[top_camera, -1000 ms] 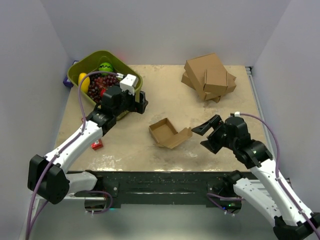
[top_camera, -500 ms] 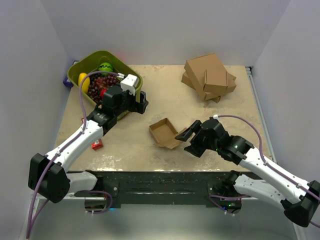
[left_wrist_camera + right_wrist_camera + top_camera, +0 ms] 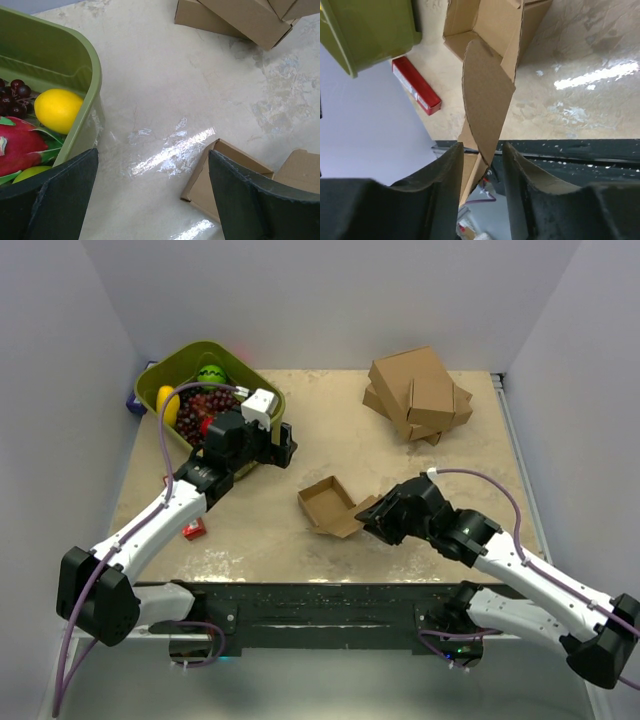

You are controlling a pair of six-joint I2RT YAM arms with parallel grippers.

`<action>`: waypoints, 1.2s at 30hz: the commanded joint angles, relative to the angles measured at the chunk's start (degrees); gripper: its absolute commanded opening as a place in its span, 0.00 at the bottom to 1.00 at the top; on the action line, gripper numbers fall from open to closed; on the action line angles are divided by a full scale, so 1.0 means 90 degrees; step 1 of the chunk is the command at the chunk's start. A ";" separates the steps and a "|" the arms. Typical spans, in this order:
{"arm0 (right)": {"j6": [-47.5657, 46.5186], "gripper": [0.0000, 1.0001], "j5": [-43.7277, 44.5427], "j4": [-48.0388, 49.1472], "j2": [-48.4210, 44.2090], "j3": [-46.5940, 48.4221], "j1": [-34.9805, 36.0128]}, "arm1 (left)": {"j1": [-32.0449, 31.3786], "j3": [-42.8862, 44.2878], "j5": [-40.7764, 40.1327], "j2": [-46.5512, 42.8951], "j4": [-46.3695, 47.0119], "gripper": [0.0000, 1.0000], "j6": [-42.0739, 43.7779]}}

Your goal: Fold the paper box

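Kraft paper box (image 3: 325,505): on bench (image 3: 450,480), its flap between right jaws
Right jaws: narrowly apart astride flap
Left jaws: wide apart, well away

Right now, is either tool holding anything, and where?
Right tool has the paper box's loose flap between its fingers; a firm pinch can't be confirmed. Left tool open, empty.

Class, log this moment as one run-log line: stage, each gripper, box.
stage: flap grasp | left gripper: open, beside green basket | right gripper: fingers straddle paper box flap, grip unconfirmed | box: lid open
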 commanded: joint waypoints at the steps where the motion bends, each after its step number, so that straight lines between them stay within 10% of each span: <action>1: -0.0299 0.32 0.0657 -0.0108 0.0080 0.0346 0.0046 | 0.0037 0.0128 0.0069 -0.0140 0.0206 0.95 0.0074; 12: -0.1265 0.04 0.1137 -0.0578 0.0529 0.1030 0.0045 | 0.0047 0.0128 0.0050 -0.0228 0.0206 0.95 0.0084; 24: -0.4026 0.00 0.1450 -0.1729 0.1494 0.2748 0.0026 | 0.0037 0.0119 0.0244 -0.0306 0.0245 0.95 0.0201; 36: -0.7486 0.00 -0.0464 -0.3068 0.2970 0.4994 -0.0687 | 0.0047 0.0206 0.1962 -0.0539 0.0548 0.96 0.0895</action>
